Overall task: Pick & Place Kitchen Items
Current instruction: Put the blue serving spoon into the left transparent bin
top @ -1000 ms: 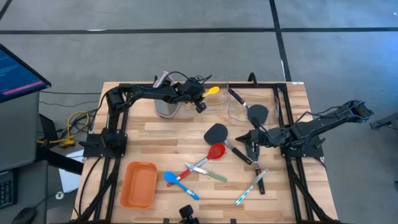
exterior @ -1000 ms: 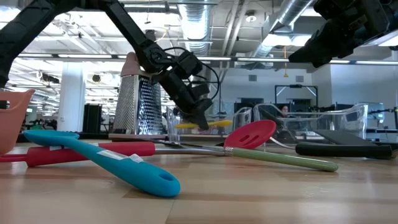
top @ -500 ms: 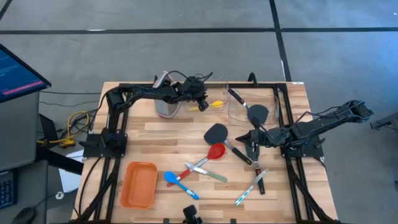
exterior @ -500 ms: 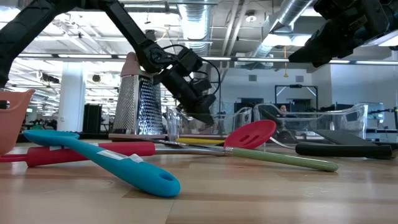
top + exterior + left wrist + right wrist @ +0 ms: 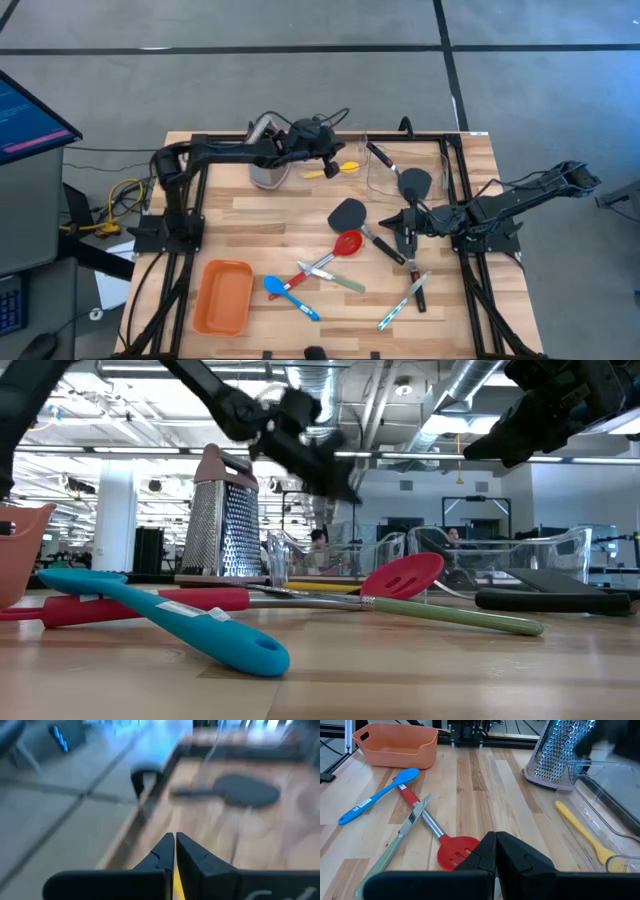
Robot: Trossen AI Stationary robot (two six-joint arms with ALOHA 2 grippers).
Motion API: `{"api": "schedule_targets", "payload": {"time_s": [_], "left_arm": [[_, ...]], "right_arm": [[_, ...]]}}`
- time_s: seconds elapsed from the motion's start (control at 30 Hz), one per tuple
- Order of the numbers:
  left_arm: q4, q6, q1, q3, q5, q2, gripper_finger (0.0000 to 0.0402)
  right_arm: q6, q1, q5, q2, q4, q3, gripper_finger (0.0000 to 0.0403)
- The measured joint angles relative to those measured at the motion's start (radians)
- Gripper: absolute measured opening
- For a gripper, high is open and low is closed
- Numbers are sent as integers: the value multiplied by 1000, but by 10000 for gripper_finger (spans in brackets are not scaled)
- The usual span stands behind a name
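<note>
The left gripper (image 5: 330, 152) hung above the table's far edge with its fingers pressed together, holding nothing I could make out. Just beside and below it the yellow spoon (image 5: 334, 168) lay on the wood against the clear bin (image 5: 605, 780), so the placing step looked finished, or missed. The right gripper (image 5: 407, 226), fingers also together and empty, waited near the black spatula (image 5: 349, 213) and red spoon (image 5: 346, 243). Next, I judged, a gripper had to open wide and descend onto a utensil's handle.
</note>
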Motion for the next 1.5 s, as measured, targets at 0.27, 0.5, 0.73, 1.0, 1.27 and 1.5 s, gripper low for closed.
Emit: {"api": "schedule_targets", "payload": {"time_s": [0.27, 0.5, 0.73, 1.0, 1.27, 1.5], "left_arm": [[-39, 106, -96, 1, -4, -228, 1], [-217, 159, -190, 1, -2, -398, 1], [-410, 157, -295, 0, -3, -494, 1], [-566, 156, -469, 0, -3, -497, 1], [-626, 157, -613, -88, -3, -505, 2], [-584, 69, -701, -212, -3, -508, 2]], "right_arm": [[7, 1, 0, 0, -1, 0, 1], [10, 0, 0, 0, -2, 0, 1], [10, 0, 0, 0, -1, 0, 1], [10, 0, 0, 0, -1, 0, 1], [10, 0, 0, 0, -1, 0, 1], [10, 0, 0, 0, 4, 0, 1]]}}
